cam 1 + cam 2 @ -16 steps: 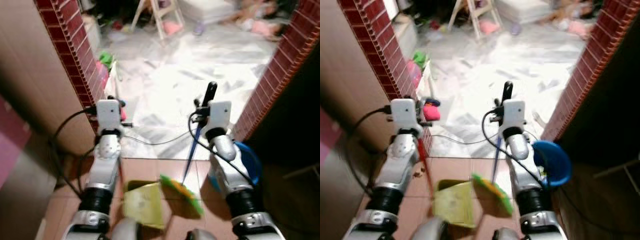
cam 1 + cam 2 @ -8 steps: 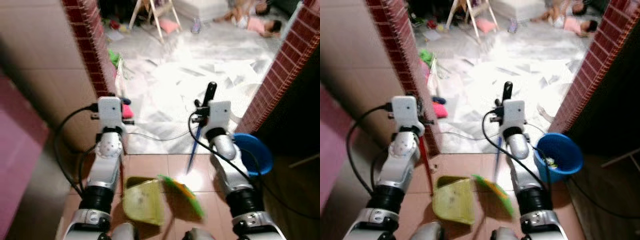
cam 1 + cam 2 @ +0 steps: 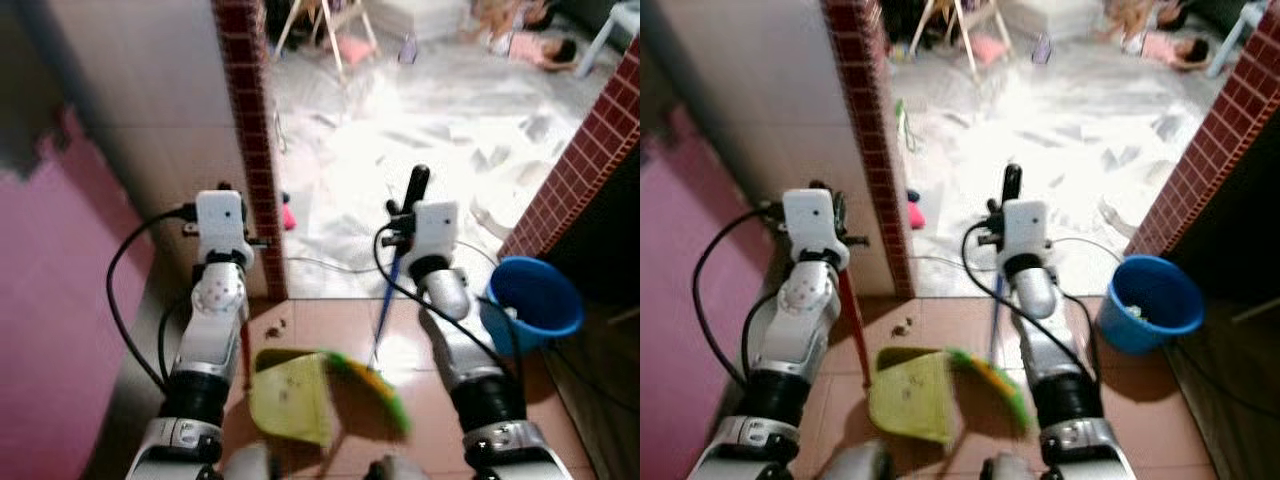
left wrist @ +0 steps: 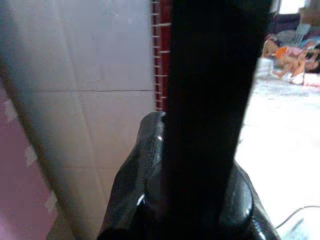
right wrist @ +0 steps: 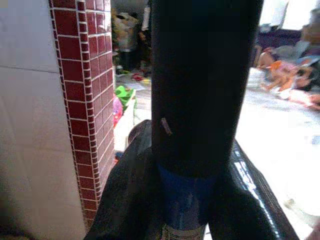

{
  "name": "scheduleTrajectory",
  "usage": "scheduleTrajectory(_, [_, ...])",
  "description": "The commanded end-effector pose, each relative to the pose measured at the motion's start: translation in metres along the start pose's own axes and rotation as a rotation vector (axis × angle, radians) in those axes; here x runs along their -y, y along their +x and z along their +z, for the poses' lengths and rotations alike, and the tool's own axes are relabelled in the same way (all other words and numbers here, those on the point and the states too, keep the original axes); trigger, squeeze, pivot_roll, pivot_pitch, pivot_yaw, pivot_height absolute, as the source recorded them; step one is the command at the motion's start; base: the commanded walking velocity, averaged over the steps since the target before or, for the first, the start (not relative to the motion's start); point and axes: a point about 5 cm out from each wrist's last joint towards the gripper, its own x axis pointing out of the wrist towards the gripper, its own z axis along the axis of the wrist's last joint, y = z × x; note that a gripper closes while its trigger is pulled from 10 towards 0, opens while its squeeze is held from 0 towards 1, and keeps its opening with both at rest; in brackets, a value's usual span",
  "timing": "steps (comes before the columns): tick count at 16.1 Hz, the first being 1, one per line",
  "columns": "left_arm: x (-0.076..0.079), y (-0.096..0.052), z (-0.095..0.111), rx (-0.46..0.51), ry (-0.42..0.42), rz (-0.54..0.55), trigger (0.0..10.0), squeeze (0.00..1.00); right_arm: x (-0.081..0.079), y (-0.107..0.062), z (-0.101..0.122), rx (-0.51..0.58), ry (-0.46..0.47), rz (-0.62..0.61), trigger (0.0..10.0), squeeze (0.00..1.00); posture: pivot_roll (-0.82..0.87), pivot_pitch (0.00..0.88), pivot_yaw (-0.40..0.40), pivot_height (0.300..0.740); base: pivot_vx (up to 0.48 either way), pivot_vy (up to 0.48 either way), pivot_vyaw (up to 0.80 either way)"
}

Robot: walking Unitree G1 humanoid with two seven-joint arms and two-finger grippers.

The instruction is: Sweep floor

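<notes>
The left gripper [image 4: 200, 200] is clamped on the dark handle of the yellow-green dustpan [image 3: 910, 395], which rests on the terracotta floor [image 3: 940, 320] below a red-brick pillar [image 3: 875, 150]. Beside it, the right gripper [image 5: 190, 200] is closed around the blue broom handle [image 3: 996, 318], its green bristle head [image 3: 990, 383] touching the dustpan's edge. A blue bucket [image 3: 1148, 300] stands further right.

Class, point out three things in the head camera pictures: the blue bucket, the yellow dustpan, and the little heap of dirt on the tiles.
blue bucket [image 3: 1148, 300]: right eye view, on its rim.
yellow dustpan [image 3: 910, 398]: right eye view, middle of its pan.
heap of dirt [image 3: 903, 326]: right eye view, on the clump.
</notes>
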Motion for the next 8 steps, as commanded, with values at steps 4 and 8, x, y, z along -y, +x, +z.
scheduleTrajectory(4, [-0.024,-0.005,-0.006,0.011,0.008,0.077,10.0,0.00,0.012,0.005,0.009,0.044,-0.086,-0.131,10.0,0.00,0.00,0.009,-0.004,0.740,0.000,0.120,0.00])
scheduleTrajectory(8, [-0.041,-0.006,-0.011,0.006,0.048,0.188,10.0,0.00,0.021,0.008,0.007,0.019,-0.066,-0.166,10.0,0.00,0.00,0.009,-0.011,0.740,0.000,0.000,0.00])
